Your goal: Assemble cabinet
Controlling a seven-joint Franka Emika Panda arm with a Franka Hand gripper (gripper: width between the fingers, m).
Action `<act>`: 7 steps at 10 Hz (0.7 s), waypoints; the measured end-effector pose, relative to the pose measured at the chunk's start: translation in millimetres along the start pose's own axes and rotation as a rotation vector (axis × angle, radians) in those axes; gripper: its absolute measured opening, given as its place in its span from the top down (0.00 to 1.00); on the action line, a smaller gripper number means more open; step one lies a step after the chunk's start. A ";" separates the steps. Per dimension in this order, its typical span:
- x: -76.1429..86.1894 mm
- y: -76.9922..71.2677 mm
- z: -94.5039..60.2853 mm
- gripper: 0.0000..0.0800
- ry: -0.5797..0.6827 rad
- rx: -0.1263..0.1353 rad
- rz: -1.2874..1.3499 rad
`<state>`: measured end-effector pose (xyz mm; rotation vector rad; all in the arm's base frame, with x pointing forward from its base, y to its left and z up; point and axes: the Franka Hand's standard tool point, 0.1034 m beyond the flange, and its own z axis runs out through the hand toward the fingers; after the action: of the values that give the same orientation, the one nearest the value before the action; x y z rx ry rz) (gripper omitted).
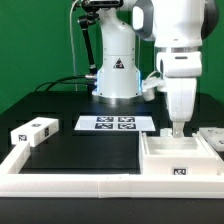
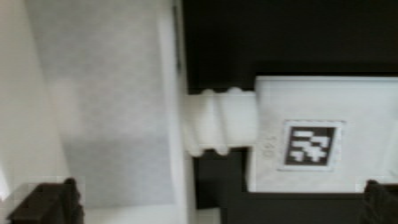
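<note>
The cabinet body (image 1: 176, 160), a large white open box with a tag on its front, lies at the front on the exterior view's right. My gripper (image 1: 178, 128) hangs just above its far wall, and its fingers look apart. In the wrist view my gripper (image 2: 214, 205) is open and holds nothing, with one dark fingertip (image 2: 45, 205) at each side edge. Below it lie a broad white panel (image 2: 98, 110) and a white tagged block (image 2: 317, 140) with a ribbed round stub (image 2: 217, 122) pointing at the panel. A dark gap separates the two.
A small white tagged block (image 1: 33, 130) lies at the exterior view's left. The marker board (image 1: 113, 123) lies in the middle by the arm's base (image 1: 116, 75). Long white border rails (image 1: 70, 182) run along the front and left. Another white part (image 1: 212, 136) sits at the far right.
</note>
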<state>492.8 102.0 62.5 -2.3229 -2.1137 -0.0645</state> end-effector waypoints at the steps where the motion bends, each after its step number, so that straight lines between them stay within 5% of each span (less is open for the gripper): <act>1: 8.2 -12.5 -7.5 0.00 0.003 -0.008 0.012; 5: 58.2 -50.1 2.7 0.00 0.043 -0.006 0.024; 7: 59.6 -54.9 13.0 0.00 0.042 0.015 0.053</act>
<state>444.2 166.8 49.8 -2.3461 -2.0259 -0.0960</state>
